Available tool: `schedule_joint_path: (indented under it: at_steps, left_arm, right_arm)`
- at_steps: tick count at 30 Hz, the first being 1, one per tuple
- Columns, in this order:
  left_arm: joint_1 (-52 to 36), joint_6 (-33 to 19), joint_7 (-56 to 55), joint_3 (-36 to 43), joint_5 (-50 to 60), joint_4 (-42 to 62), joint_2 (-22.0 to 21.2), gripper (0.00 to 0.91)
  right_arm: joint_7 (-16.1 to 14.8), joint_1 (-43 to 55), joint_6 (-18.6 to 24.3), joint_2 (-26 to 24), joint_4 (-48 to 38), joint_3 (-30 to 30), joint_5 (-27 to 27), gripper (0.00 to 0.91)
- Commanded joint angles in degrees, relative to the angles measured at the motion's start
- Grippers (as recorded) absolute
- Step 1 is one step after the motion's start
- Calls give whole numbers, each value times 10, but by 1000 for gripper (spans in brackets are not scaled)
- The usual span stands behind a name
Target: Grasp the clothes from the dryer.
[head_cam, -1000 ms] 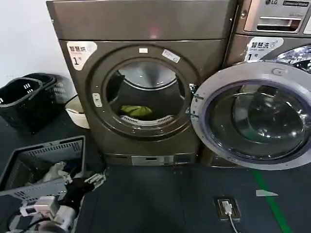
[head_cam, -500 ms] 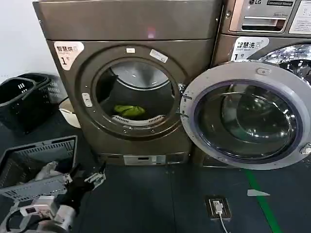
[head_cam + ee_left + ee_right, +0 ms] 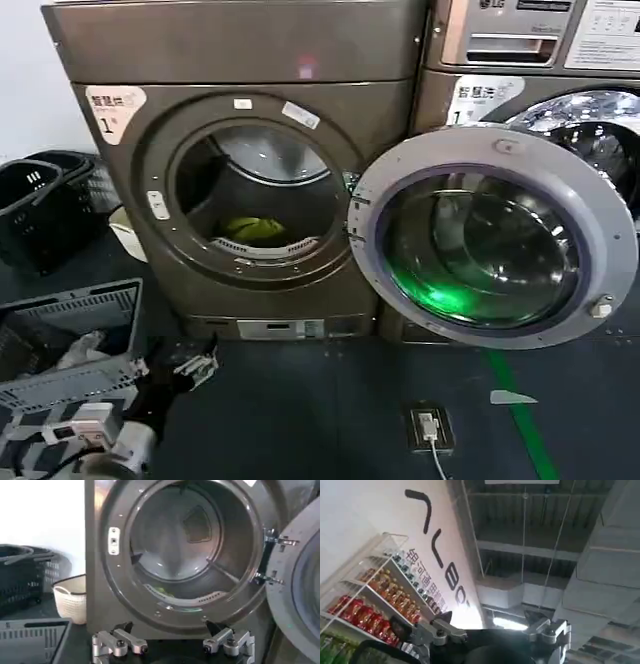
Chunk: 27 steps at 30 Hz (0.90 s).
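We're facing the dryer (image 3: 240, 190), big bronze-grey machine w/ white "1" sticker (image 3: 112, 108), its round door (image 3: 495, 235) swinging wide open toward the right-arm side. Next: the grey basket (image 3: 75, 320) on the floor, sitting just behind and outboard of our left gripper (image 3: 190, 365). That left gripper is held up off the floor in front of the dryer's porthole, well short of it, fingers spread wide w/ nothing between them (left wrist view is looking straight into the drum past both fingertips (image 3: 134, 645)). Our right gripper (image 3: 492, 625) is pointing up at a ceiling and a wall w/ shelves, jaws also spread apart, empty. Smallest: the clothes (image 3: 252, 229), yellow-green bundle, lying on the drum floor, ahead of the left gripper, well apart from it.
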Motion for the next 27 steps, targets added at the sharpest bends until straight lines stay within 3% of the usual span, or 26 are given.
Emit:
schedule_joint_path:
  at_steps: [1, 27]
  left_arm:
    - [0, -7, -2, 2, -2, 0, -2, 907]
    - [-4, -32, 3, 9, 14, 2, 4, 907]
  right_arm:
    - [0, 2, 1, 0, 1, -2, 0, 907]
    - [0, -2, 15, -1, 0, 0, 13, 907]
